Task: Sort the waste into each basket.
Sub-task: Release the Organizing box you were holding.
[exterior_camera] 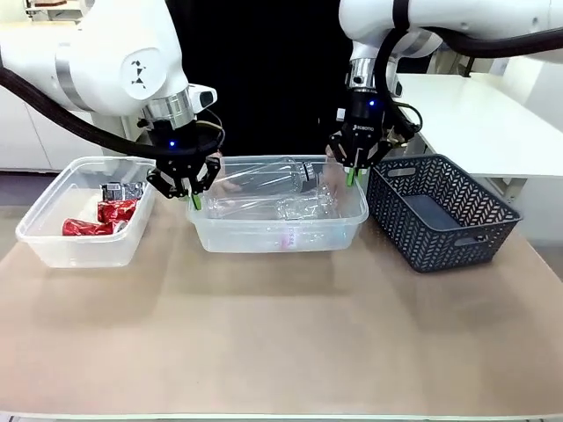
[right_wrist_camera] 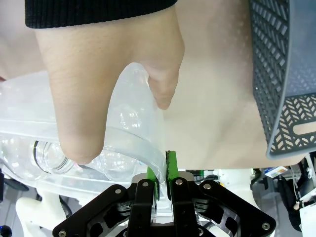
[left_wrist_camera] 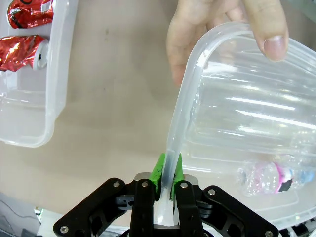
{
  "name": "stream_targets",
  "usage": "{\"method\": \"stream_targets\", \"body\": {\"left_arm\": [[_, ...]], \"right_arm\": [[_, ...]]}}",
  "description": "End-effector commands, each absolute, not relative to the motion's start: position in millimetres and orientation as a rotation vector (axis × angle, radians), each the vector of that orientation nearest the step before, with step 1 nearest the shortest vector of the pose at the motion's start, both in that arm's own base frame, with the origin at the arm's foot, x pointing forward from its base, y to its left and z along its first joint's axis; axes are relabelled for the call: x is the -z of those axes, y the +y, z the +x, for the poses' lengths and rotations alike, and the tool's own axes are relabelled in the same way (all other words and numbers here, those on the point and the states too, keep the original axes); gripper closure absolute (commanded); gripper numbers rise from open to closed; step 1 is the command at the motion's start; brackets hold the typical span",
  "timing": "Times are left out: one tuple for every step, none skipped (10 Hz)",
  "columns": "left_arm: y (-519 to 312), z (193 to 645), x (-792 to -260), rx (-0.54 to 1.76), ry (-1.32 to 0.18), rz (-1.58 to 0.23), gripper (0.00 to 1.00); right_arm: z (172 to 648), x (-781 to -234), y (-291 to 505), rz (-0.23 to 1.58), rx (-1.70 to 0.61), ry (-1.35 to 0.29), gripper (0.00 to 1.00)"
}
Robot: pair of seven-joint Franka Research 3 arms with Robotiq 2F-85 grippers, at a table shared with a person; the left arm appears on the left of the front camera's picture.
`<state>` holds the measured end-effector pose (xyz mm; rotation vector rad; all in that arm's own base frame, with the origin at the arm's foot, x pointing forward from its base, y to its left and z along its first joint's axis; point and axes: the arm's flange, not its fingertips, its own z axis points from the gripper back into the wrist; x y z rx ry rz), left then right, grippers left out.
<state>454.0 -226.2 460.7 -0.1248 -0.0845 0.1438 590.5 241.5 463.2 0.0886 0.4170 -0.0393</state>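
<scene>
At the left of the bench (exterior_camera: 264, 343) you see the first clear tub (exterior_camera: 53, 230); crushed red cans (exterior_camera: 106, 218) and a foil wrapper (exterior_camera: 120, 191) lie inside it. Just beside it, the left gripper (exterior_camera: 194, 199) has its jaws closed on the left rim of the middle tub (exterior_camera: 281, 239), the wall pinched between the green pads (left_wrist_camera: 159, 168). This tub holds clear bottles (exterior_camera: 264, 180), and one with a pink label (left_wrist_camera: 276, 177) lies near its bottom. A person's hand (left_wrist_camera: 217, 34) holds its far rim. The right gripper (exterior_camera: 354, 176) has its jaws closed on the right rim of the same tub, next to another hand (right_wrist_camera: 98, 74). At the far right stands the dark lattice basket (exterior_camera: 440, 211).
</scene>
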Motion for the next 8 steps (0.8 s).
{"method": "stream_targets", "body": {"left_arm": [[-229, 455, -465, -0.145, -0.092, -0.132, 0.94], [-229, 455, -465, -0.145, -0.092, -0.132, 0.94], [-229, 455, -465, -0.145, -0.092, -0.132, 0.94], [-226, 454, -461, -0.144, -0.084, -0.125, 0.36], [-227, 451, -466, -0.144, -0.099, -0.135, 0.36], [-225, 448, -473, -0.151, -0.109, -0.137, 0.00], [-220, 444, -479, -0.162, -0.130, -0.145, 0.32], [-214, 438, -488, -0.186, -0.181, -0.164, 0.00]], "right_arm": [[585, -464, 243, 0.094, 0.031, 0.417, 0.91], [585, -464, 243, 0.094, 0.031, 0.417, 0.91], [585, -464, 243, 0.094, 0.031, 0.417, 0.91], [591, -463, 241, 0.088, 0.039, 0.417, 0.51], [583, -468, 228, 0.140, 0.072, 0.360, 0.32], [574, -475, 216, 0.200, 0.067, 0.297, 0.00], [568, -483, 206, 0.264, 0.061, 0.219, 0.00], [563, -491, 196, 0.344, 0.056, 0.127, 0.00]]}}
